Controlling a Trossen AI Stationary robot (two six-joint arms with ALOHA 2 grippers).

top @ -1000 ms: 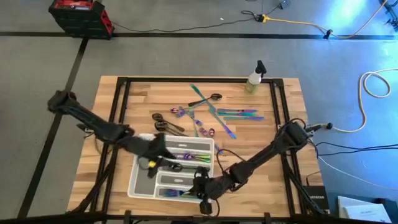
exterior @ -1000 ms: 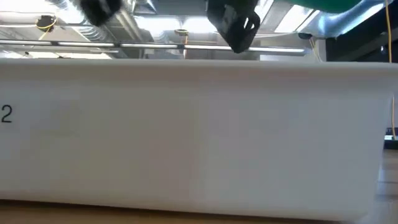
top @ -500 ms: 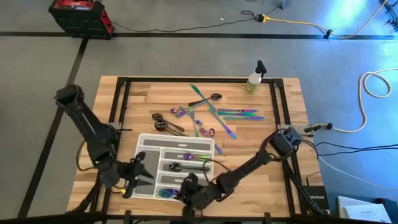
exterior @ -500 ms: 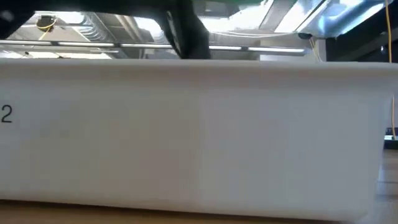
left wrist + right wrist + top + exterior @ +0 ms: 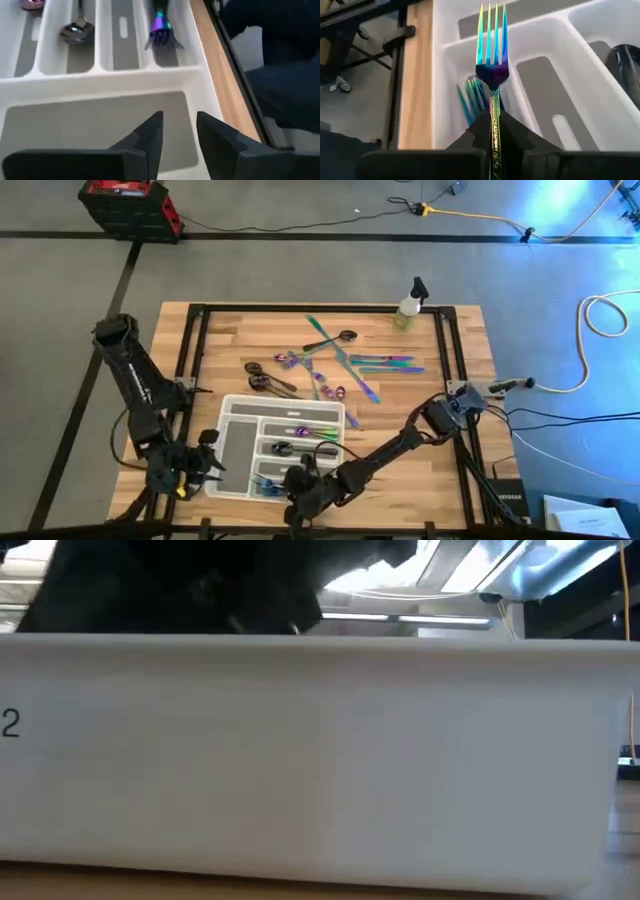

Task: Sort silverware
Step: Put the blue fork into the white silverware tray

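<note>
Right gripper [image 5: 492, 132] is closed on the handle of an iridescent fork [image 5: 492, 65], held with tines pointing forward over the tray [image 5: 232, 404]; seen from above, this gripper [image 5: 300, 485] sits at the tray's near edge, at the compartment closest to the table's front; more iridescent forks [image 5: 472, 97] already lie in that compartment, just below the held one.

Left gripper [image 5: 177, 132] has its two dark fingers slightly apart with nothing between them; it hovers above the tray's one long section that runs crosswise to the others; from above it [image 5: 200, 465] is just off the tray's near left corner.

Inside the tray, a dark spoon [image 5: 75, 31] rests in a slot two over from the fork slot, and other pieces lie in the slots farther from the front edge.

Loose silverware [image 5: 340, 360] is scattered on the wooden table [image 5: 450, 490] beyond the tray's far side, a mix of purple-teal and dark pieces, some crossing one another; a small spray bottle [image 5: 408, 305] stands past them, well apart from the tray.

Low camera sees mostly the tray's white wall [image 5: 320, 760], with a dark arm part above its rim.
</note>
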